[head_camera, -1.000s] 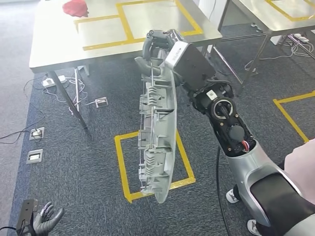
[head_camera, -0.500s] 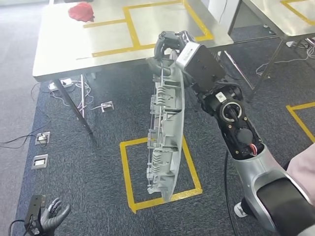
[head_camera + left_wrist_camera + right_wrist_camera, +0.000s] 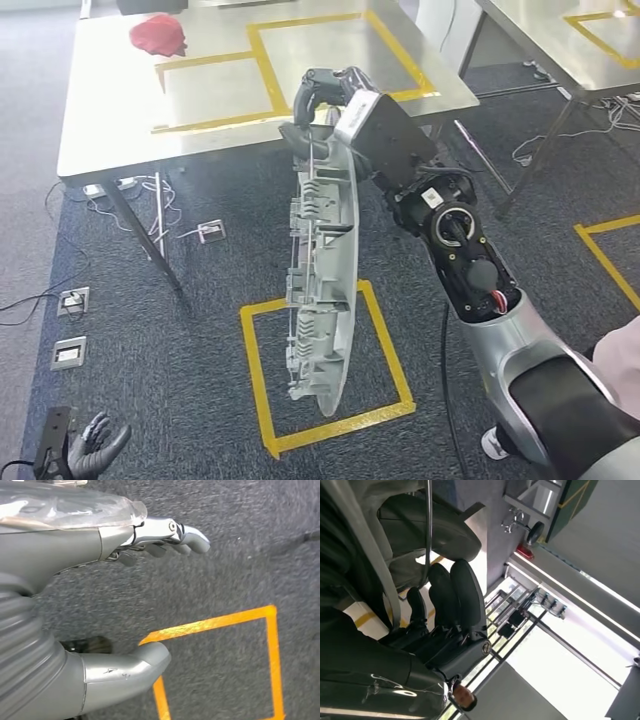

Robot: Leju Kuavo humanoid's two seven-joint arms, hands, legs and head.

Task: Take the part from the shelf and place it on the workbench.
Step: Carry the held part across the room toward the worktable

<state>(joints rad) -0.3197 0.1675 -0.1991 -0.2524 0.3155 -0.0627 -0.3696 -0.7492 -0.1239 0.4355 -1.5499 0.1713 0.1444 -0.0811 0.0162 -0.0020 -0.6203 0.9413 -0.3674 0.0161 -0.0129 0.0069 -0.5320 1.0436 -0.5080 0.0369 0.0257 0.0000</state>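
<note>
A long curved grey plastic part (image 3: 324,285) hangs upright over the carpet, its ribbed inner side facing left. My right hand (image 3: 324,100) grips its top end, just short of the near edge of the steel workbench (image 3: 113,100). The right wrist view shows those dark fingers (image 3: 459,597) curled round the part's thin edge (image 3: 428,530). My left hand (image 3: 94,450) hangs low at the bottom left, holding nothing. In the left wrist view its fingers (image 3: 177,532) and thumb (image 3: 128,667) are spread apart above the carpet.
The workbench carries yellow tape outlines (image 3: 264,60) and a red cloth (image 3: 158,36) at its far left. A yellow tape square (image 3: 324,365) marks the carpet under the part. Cables and floor sockets (image 3: 72,300) lie left; a second table (image 3: 558,40) stands right.
The whole view has shifted slightly as the camera moved. The part stays in my right hand, hanging the same way, close to the workbench's near edge. The left hand still hangs open.
</note>
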